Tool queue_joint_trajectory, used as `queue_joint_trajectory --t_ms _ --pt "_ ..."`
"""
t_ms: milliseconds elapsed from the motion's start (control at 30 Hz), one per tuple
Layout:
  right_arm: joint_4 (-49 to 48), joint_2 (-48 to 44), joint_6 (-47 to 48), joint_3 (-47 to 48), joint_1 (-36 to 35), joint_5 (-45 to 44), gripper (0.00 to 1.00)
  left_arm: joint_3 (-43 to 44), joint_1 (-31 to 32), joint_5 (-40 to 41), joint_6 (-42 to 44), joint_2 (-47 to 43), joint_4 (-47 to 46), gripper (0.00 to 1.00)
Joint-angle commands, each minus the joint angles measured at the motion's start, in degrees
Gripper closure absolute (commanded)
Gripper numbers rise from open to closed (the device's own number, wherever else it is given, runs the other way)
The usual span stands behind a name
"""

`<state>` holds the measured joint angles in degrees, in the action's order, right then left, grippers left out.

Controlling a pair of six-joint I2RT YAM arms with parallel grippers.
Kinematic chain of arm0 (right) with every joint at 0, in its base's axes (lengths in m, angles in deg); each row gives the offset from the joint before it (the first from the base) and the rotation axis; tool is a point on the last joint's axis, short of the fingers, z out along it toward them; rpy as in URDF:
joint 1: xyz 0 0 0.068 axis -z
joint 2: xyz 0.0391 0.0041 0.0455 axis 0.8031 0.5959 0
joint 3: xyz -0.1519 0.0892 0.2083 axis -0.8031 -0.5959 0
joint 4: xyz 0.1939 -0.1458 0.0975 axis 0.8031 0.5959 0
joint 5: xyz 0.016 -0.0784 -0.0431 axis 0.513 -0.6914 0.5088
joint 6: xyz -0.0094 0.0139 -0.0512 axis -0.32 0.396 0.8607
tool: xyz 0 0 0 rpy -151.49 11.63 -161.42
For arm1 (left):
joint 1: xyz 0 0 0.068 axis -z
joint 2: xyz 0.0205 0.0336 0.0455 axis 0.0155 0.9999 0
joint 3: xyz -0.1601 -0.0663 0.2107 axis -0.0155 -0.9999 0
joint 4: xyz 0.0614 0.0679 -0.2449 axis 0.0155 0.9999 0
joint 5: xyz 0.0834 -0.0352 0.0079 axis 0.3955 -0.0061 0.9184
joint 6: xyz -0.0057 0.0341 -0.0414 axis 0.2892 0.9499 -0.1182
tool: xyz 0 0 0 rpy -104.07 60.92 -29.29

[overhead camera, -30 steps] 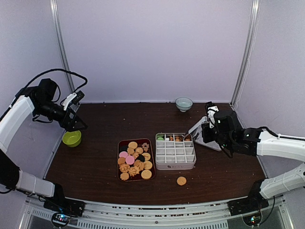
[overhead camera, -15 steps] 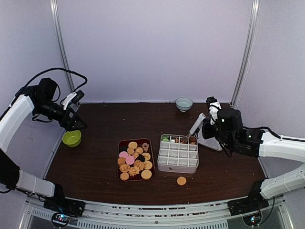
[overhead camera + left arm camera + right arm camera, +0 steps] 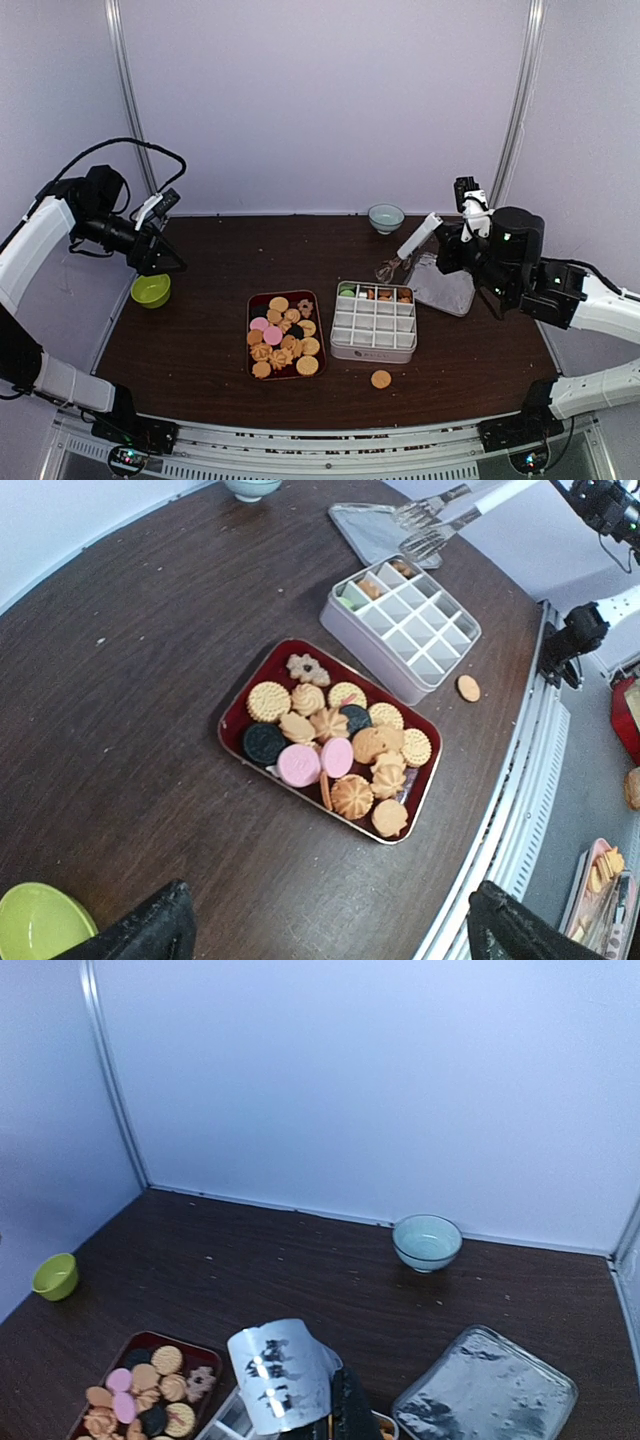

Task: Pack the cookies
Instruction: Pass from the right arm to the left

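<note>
The cookies (image 3: 284,334) lie heaped in a dark red tray (image 3: 251,341): round golden ones, flower shapes, two pink and some dark. They also show in the left wrist view (image 3: 330,738). A white divided box (image 3: 372,326) beside it holds a few cookies (image 3: 378,294) in its back row. One cookie (image 3: 381,379) lies loose on the table in front of the box. My right gripper (image 3: 452,246) is shut on metal tongs (image 3: 412,245), held in the air behind the box, tips empty. My left gripper (image 3: 160,255) hangs open and empty at the far left.
A green bowl (image 3: 150,290) sits under the left gripper. A pale blue bowl (image 3: 386,216) stands at the back wall. A clear lid (image 3: 443,285) lies right of the box. The booth's walls close in the back and both sides.
My right arm has lifted the tongs up out of the box's back row. The box has shifted slightly right. The left arm has barely moved.
</note>
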<state>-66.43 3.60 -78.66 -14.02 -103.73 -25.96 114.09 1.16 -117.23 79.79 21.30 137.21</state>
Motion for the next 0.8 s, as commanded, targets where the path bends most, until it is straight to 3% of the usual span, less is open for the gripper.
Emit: queue_joint_trajectory --t_ms 0,333,467,767 --pt "-4.5 1.1 -4.4 6.0 -3.1 11.6 1.0 2.6 4.6 -6.9 3.1 1.3 1.3 0.02" --pt "-19.2 18.7 -12.8 16.1 -11.5 29.6 1.0 4.3 17.9 -17.3 4.5 6.7 1.5 0.03" --pt "-21.4 22.5 -15.4 18.9 -11.7 35.3 1.0 3.9 19.4 -19.9 8.9 7.5 3.9 0.1" --pt "-22.2 24.4 -16.6 20.2 -11.7 36.1 1.0 1.7 22.9 -20.0 15.3 10.0 8.6 0.26"
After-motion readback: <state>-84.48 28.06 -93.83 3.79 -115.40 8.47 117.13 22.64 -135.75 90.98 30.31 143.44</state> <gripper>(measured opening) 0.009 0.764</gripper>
